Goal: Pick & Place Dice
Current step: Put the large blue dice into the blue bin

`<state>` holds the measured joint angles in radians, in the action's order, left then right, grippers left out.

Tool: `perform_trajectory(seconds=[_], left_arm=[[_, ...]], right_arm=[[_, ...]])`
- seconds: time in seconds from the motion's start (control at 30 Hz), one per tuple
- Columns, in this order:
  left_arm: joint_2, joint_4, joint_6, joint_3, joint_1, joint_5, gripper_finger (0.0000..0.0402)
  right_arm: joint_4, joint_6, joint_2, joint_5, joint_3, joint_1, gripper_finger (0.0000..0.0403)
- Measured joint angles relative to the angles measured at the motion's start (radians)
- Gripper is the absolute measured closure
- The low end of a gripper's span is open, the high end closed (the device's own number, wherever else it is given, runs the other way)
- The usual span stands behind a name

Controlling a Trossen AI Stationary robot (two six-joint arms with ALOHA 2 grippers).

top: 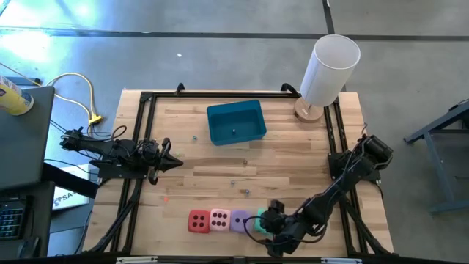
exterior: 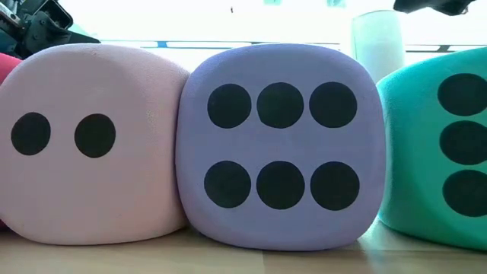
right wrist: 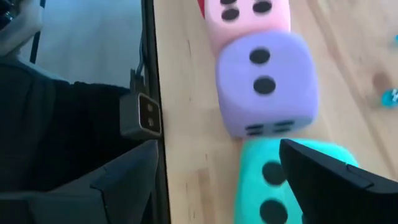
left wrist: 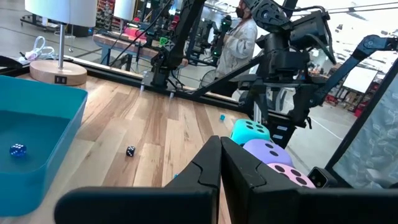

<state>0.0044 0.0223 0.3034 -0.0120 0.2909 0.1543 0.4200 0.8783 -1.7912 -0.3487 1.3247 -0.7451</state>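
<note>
Four soft dice stand in a row on the table by its near edge: red (top: 198, 221), pink (top: 219, 219), purple (top: 240, 220) and teal-green (top: 259, 218). The low view shows the pink die (exterior: 91, 144), the purple die (exterior: 280, 144) and the teal die (exterior: 441, 144) close up, side against side. My right gripper (top: 271, 221) is open at the teal die (right wrist: 261, 180), one finger over it, coming from the right. My left gripper (top: 178, 161) is shut and hovers near the table's left edge, away from the dice. The blue bin (top: 236, 122) sits toward the far edge. My right gripper (right wrist: 217, 149) is above the teal die with its fingers wide apart. One finger (right wrist: 329, 180) overlaps the die's far side (right wrist: 292, 155); the other (right wrist: 124, 180) stands clear of it toward the near edge. Whether the overlapping finger touches the die, I cannot tell.
A white cylinder lamp on a wooden base (top: 330, 70) stands at the far right corner. Tiny dice lie on the table (left wrist: 130, 150) and in the bin (left wrist: 17, 149). Black frame rails (top: 139, 147) run along the table's edges. A person (left wrist: 239, 37) stands beyond the table.
</note>
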Motion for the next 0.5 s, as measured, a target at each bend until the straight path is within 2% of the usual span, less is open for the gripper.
perform_trajectory(seconds=[0.33, 0.5], left_arm=[[0.000, 0.000, 0.002, 0.000, 0.000, 0.000, 0.0401], [0.000, 0.000, 0.005, 0.000, 0.000, 0.000, 0.0401]], right_arm=[[-0.011, -0.038, -0.017, -0.023, 0.000, 0.015, 0.0009], [-0.010, -0.011, -0.034, -0.039, 0.000, 0.036, 0.0010]])
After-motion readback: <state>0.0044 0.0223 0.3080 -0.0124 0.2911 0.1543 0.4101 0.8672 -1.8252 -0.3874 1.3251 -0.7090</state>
